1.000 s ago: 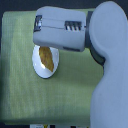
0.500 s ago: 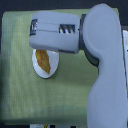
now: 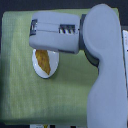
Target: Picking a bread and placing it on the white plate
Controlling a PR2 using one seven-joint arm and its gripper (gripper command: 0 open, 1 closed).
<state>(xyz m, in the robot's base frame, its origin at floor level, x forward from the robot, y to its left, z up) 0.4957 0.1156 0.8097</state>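
Observation:
The bread (image 3: 44, 62), a long golden-orange loaf, lies on the white plate (image 3: 54, 68) left of centre on the green cloth. My grey arm (image 3: 57, 32) reaches in from the exterior view's right and hangs over the plate's upper part, hiding its top rim. Its blunt wrist end (image 3: 33, 33) is just above and left of the bread. No fingers show, so whether the gripper is open or shut is unclear. Nothing grips the bread where it shows.
A green cloth (image 3: 20, 90) covers the table. The arm's thick upper link (image 3: 107, 75) fills the exterior view's right side. A dark edge with small objects (image 3: 125, 42) runs along the bottom.
The arm's wrist end has shifted a little to the exterior view's left over the plate. The bread has shifted a little to the left on the plate.

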